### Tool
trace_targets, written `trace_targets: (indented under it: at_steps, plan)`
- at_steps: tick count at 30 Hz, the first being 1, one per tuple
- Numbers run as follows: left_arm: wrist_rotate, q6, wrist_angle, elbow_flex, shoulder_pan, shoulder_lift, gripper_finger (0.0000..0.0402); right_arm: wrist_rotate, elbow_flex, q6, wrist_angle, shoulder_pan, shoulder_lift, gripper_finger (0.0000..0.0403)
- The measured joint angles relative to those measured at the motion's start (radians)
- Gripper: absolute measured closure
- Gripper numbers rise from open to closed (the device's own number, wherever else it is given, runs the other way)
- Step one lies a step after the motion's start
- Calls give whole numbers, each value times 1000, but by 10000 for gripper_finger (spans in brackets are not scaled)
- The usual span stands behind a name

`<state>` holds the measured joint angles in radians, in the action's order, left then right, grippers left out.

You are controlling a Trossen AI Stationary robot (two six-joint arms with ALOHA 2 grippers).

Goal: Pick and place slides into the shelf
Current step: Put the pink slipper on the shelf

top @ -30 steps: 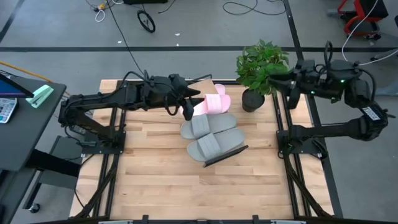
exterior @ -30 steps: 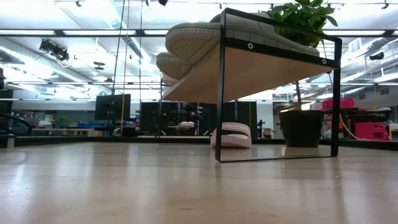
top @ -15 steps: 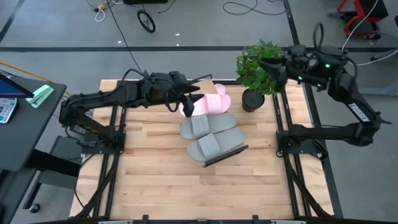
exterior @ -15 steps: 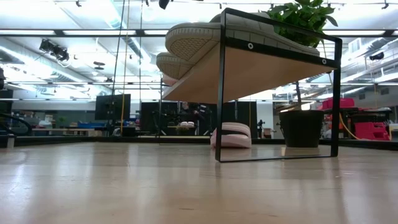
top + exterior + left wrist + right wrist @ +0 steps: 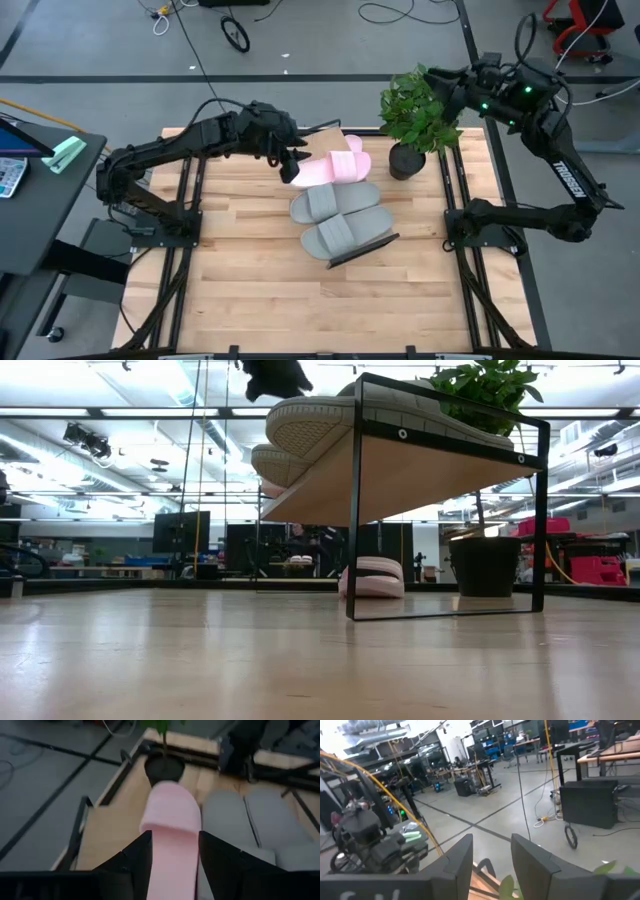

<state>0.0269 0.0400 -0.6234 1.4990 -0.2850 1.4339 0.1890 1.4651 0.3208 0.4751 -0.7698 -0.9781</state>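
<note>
Shelf: pale smooth wood board in thin matt black metal frame; grey slides and pink slide matt, foam-like, ribbed soles visible from low view; tabletop light planked wood.

The high view looks down at a slant on the whole counter and both arms. The low view sits at counter height, close to the shelf, facing level into the room; both views share the shelf and the plant. The left wrist view looks down past its pincer along a pink slide toward the plant. The right wrist view faces out over the room, away from the shelf.
</note>
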Motion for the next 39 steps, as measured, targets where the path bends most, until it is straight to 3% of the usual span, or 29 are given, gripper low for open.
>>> trace_targets:
  at_steps: [10, 13, 19, 27, 33, 39]
  plan:
    - [-55, -70, -80, -1, -55, -39, 279, 1, 0, -16, -28, -50, -20, 264]
    - [-76, -78, -79, 0, -77, -45, 285, 15, 0, 3, -118, -116, -42, 264]
    - [-105, -86, -87, 0, -110, -51, 285, 200, 1, 126, -269, -255, -143, 264]
    - [-106, -105, -146, 0, -112, -50, 288, 183, 2, 141, -349, -391, -206, 264]
    - [-105, -123, -153, 0, -118, -50, 288, 245, 0, 223, -421, -510, -257, 264]
    - [-105, -123, -158, 0, -118, -50, 286, 256, 0, 155, -309, -508, -174, 267]
